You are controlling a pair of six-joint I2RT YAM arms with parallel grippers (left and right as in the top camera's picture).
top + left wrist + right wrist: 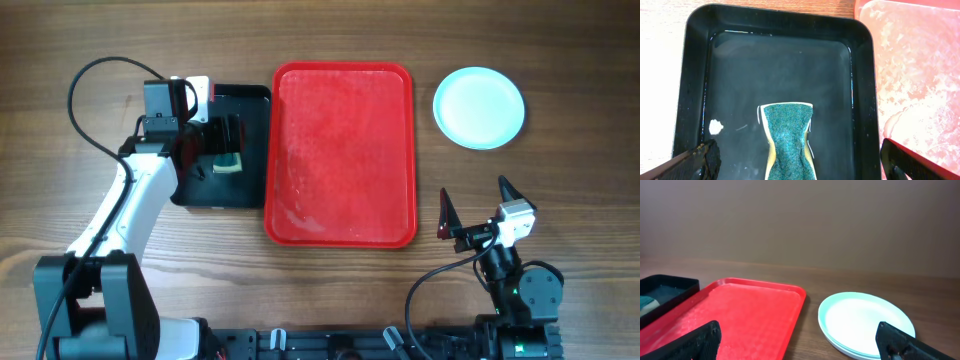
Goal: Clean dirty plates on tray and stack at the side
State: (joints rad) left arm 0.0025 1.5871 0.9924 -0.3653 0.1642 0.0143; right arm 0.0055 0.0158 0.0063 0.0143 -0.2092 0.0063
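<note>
One stack of plates (479,107) is seen lying flat, faces up, toward the far right corner of the table (560,60), just beside the far right corner of the tray (340,150) but apart from it. The top plate is pale aqua and clean-looking, and how many lie beneath cannot be told. The red tray is laid mid-table, its long axis running from the near edge to the far edge, and its floor is streaked with a whitish wet film. The left gripper (225,135) is held wide above a green sponge (787,140) in the black tray (252,140). The right gripper (473,188) is spread wide near the near right corner, with nothing gripped.
</note>
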